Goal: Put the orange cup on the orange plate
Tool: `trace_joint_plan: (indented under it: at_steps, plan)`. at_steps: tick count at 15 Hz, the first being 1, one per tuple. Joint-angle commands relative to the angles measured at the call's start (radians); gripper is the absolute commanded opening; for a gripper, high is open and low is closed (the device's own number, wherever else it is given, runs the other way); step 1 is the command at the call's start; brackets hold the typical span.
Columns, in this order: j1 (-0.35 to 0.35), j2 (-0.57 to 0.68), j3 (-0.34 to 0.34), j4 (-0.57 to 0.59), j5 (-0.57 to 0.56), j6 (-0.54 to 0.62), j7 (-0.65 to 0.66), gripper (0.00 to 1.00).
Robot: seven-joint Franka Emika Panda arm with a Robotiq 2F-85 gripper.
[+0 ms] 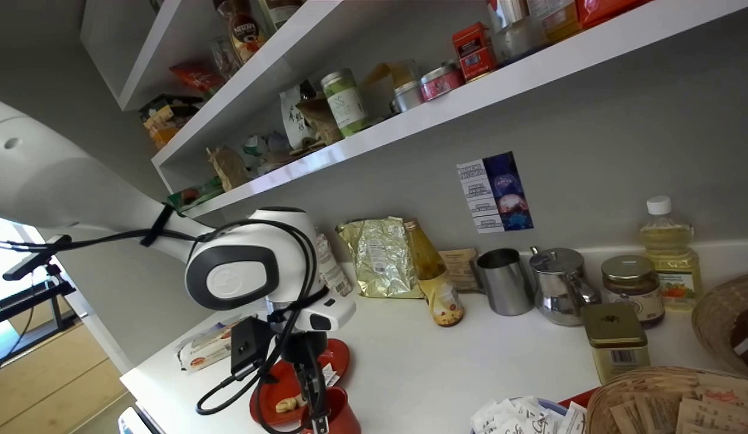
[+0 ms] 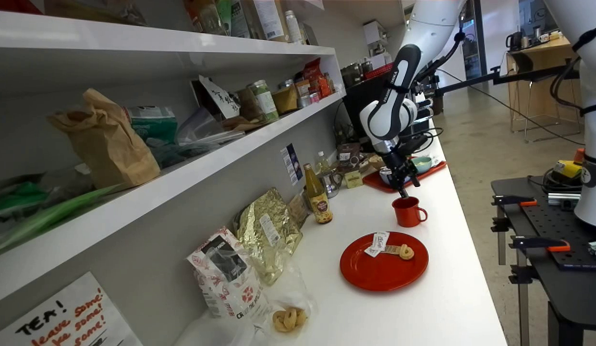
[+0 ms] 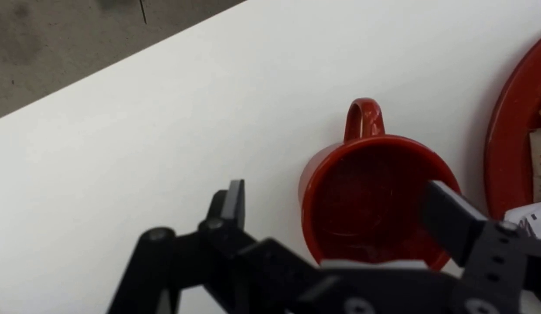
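The orange cup (image 2: 407,212) is a red-orange mug standing upright on the white counter, with a handle on one side. It also shows in the wrist view (image 3: 353,192), and partly behind the gripper in an exterior view (image 1: 342,416). The orange plate (image 2: 384,276) lies flat beside the cup, bearing paper packets and a yellowish ring-shaped bit. Its rim shows in the wrist view (image 3: 499,165). My gripper (image 3: 335,183) is open and empty above the cup. In the wrist view, one finger overlaps the cup's opening; the other is outside, on the side away from the plate.
A gold foil bag (image 2: 269,235) and a yellow bottle (image 2: 318,194) stand along the wall. A red tray (image 2: 377,182) with a bowl (image 2: 422,164) lies beyond the gripper. A shelf (image 1: 374,144) overhangs the counter. The counter's edge (image 3: 117,63) drops to the floor.
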Motion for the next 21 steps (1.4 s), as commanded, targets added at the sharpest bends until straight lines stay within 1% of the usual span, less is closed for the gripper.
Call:
trace_joint_plan:
  at_steps: [1, 7, 12, 13, 14, 15, 21]
  plan:
    - [0.003, 0.053, -0.002, 0.054, -0.003, -0.018, 0.030, 1.00]
    - [0.006, 0.117, -0.015, 0.115, -0.013, -0.011, 0.091, 1.00]
    - [0.003, 0.166, -0.017, 0.147, -0.015, -0.027, 0.094, 1.00]
    - [0.004, 0.173, -0.017, 0.149, -0.020, -0.026, 0.089, 0.77]
    - [0.003, 0.179, -0.015, 0.153, -0.020, -0.027, 0.083, 0.74]
    - [0.001, 0.185, -0.015, 0.157, -0.019, -0.030, 0.081, 0.68]
    - [-0.007, 0.204, -0.013, 0.181, -0.013, -0.059, 0.072, 0.22]
